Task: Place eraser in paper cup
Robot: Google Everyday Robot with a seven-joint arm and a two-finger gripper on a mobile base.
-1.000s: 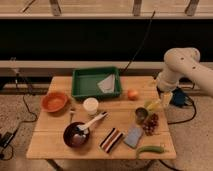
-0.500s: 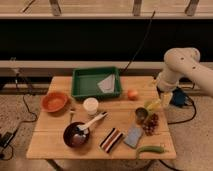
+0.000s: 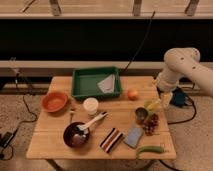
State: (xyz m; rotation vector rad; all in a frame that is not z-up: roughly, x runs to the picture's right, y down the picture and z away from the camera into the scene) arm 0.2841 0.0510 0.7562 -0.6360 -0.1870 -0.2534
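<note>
The eraser (image 3: 111,140), a flat striped block of dark, white and reddish-brown, lies aslant near the front edge of the wooden table (image 3: 50,147), just beside a light blue pad (image 3: 133,136) on its right. The cup (image 3: 90,106), a small white paper cylinder standing upright, is behind and to the left of the eraser, in front of the green tray (image 3: 82,90). Between the two lies a white-handled utensil (image 3: 93,121), its head resting in a round dark bowl (image 3: 75,137) and its handle reaching up and right past the rim. A folded white sheet (image 3: 106,84) lies in the tray, a rectangular box with low walls. An orange bowl (image 3: 54,101) sits at the left, well apart from the eraser. On the right are a round orange fruit (image 3: 132,94), a small dark can (image 3: 141,115), a yellow item (image 3: 152,105) whose kind I cannot tell, a cluster of dark grapes (image 3: 150,124) and a long green pod (image 3: 150,149) by the front corner. The gripper (image 3: 165,97) hangs from the pale, smooth arm (image 3: 182,65) over the table's right edge, its fingers spread wide and holding nothing, with the can and grapes between it and the eraser.
</note>
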